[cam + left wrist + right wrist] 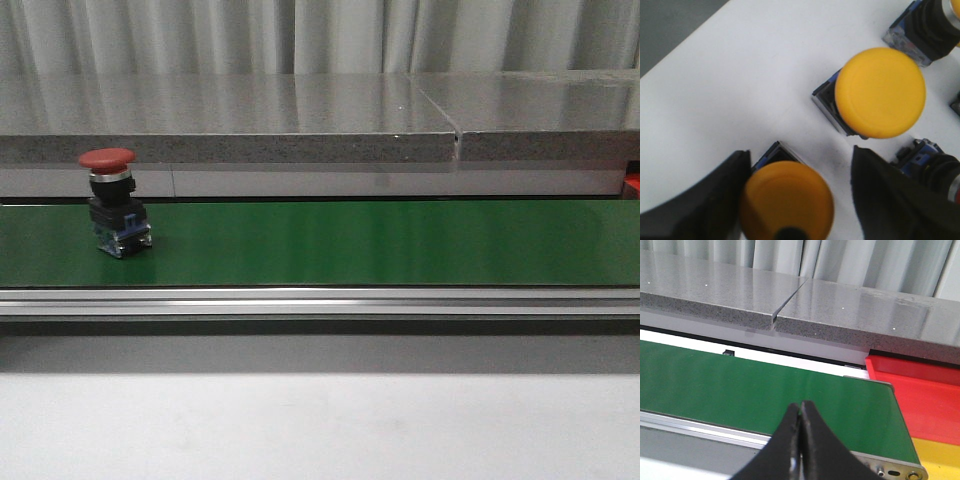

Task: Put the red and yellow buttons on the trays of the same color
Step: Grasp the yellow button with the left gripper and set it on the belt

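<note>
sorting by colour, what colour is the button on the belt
Red button, clearest in the front view.

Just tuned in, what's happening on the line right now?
A red button stands upright on the green conveyor belt, toward the robot's left, with nothing gripping it. The left gripper is open over a white surface, its fingers straddling a yellow button; another yellow button sits nearby. The right gripper is shut and empty above the belt's end, beside the red tray and yellow tray.

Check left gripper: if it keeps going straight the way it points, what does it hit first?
Likely the yellow button sitting between the open fingers of the left gripper, on the white surface; depth unclear.
</note>
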`<state>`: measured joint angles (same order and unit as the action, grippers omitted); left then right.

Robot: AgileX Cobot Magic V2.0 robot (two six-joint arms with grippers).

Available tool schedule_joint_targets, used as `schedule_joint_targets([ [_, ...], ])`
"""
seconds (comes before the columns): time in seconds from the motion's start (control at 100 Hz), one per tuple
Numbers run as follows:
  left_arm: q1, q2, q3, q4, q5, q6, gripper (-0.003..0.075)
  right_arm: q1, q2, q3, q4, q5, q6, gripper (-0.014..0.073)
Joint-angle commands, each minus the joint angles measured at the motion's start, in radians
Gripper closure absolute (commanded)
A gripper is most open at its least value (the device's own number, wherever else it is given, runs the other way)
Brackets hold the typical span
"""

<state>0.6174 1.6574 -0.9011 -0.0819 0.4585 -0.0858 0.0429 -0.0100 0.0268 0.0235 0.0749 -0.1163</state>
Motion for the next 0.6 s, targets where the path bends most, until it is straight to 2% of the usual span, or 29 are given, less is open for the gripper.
schedule_joint_targets([
  [0.0, 0.003, -0.034, -0.029, -0.007, -0.038, -0.009, 0.0500, 0.001, -0.013, -0.010, -0.007, -0.081, -0.003, 0.0662],
  [0.11, 0.003, -0.036, -0.053, -0.015, 0.004, -0.009, 0.0639, 0.001, -0.013, -0.010, -0.007, -0.081, -0.003, 0.0662],
  [0.23, 0.003, -0.047, -0.091, -0.015, 0.102, -0.009, 0.0741, 0.001, -0.013, -0.010, -0.007, -0.081, -0.003, 0.0662],
  [0.59, -0.001, -0.265, -0.110, -0.054, 0.188, -0.009, 0.0739, 0.001, -0.013, -0.010, -0.007, -0.081, -0.003, 0.0662],
])
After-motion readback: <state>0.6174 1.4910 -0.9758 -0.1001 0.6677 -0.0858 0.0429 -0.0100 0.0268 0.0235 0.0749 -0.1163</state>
